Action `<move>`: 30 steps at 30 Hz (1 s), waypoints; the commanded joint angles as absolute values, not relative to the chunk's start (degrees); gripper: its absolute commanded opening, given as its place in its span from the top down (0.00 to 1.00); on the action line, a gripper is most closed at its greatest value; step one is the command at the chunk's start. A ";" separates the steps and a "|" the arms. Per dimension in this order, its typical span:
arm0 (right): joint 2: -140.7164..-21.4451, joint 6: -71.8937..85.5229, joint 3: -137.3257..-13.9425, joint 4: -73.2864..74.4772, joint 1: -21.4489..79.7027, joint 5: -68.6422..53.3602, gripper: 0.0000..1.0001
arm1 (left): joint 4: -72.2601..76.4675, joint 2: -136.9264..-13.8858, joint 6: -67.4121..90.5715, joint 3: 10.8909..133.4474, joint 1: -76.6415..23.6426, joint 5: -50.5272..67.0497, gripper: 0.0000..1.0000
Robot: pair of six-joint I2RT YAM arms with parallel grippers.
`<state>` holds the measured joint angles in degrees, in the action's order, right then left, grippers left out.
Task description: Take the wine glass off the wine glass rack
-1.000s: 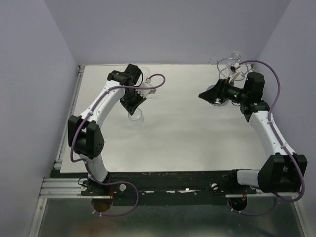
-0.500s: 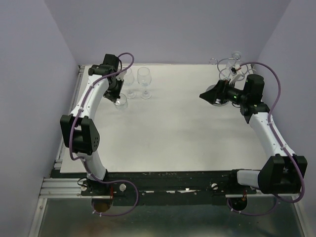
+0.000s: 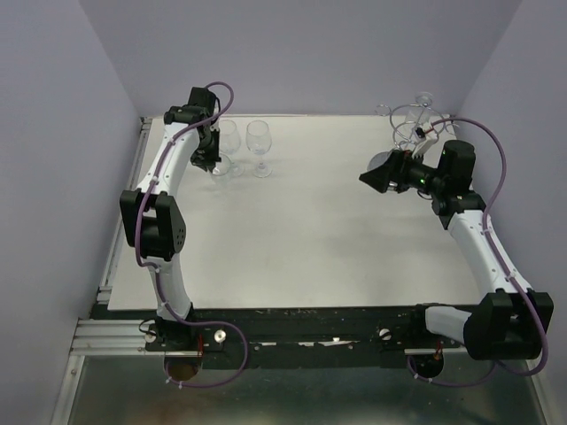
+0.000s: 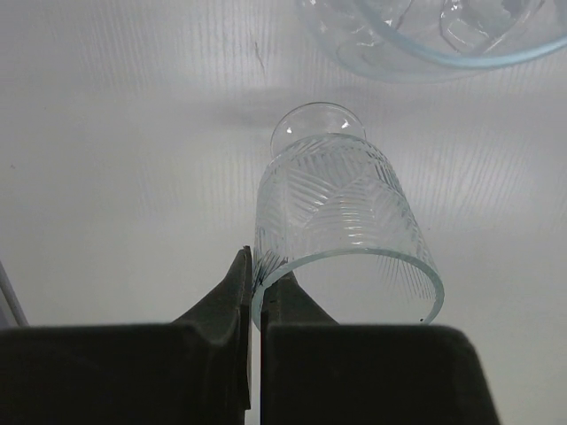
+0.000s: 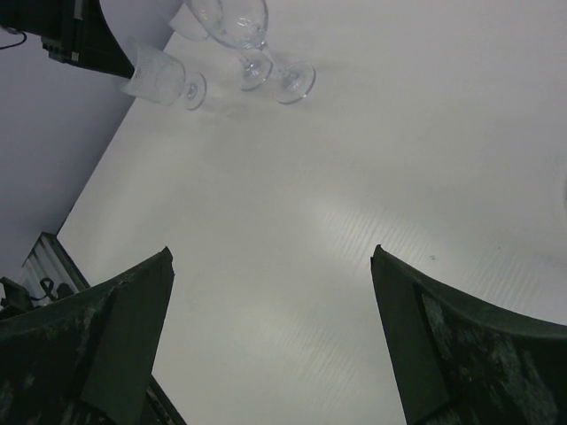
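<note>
White tabletop [image 3: 310,239], lavender walls [image 3: 292,53] on three sides; arm bases at near edge.

L gripper [image 4: 255,273], far-left part of table: fingers [image 4: 221,310] pinched tight on the rim of the wine glass [image 4: 341,221], one finger inside the bowl, one outside. Glass is clear w/ a cut line pattern, off the rack and tilted, foot toward the tabletop. Whether the foot touches the surface cannot be told.

Just beside it, toward centre: two standing glasses [image 3: 259,140], upright on the table.

Rack [image 3: 409,119]: chrome wire stand at far-right corner, well apart from the held glass. Clear glass shapes sit at its top rings, too small to detail.

R gripper [image 5: 270,336], near the rack on its centre-ward side, above the table: fingers [image 5: 124,328] spread fully wide, nothing btw. them, pointing across toward the L side.
</note>
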<state>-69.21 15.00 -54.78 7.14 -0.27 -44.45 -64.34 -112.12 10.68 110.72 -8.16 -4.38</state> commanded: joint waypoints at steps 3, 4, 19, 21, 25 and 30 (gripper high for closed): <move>-67.33 13.01 -53.44 8.96 0.00 -42.01 0.00 | -63.28 -113.55 16.52 113.64 -6.59 -1.50 1.00; -67.15 12.83 -53.35 9.23 0.00 -41.66 0.00 | -63.11 -113.90 17.31 113.38 -6.33 -1.15 1.00; -67.32 10.90 -53.96 12.04 0.00 -38.76 0.00 | -62.14 -119.71 18.98 116.81 -4.83 1.93 1.00; -67.32 10.72 -54.14 12.22 0.00 -38.50 0.00 | -62.14 -120.23 19.07 116.98 -4.66 1.67 1.00; -67.24 10.55 -53.97 12.39 0.00 -38.23 0.00 | -62.05 -120.93 19.07 117.16 -4.04 2.02 1.00; -66.80 10.37 -53.53 12.74 0.00 -37.97 0.00 | -61.52 -121.20 18.46 117.16 -3.87 3.77 1.00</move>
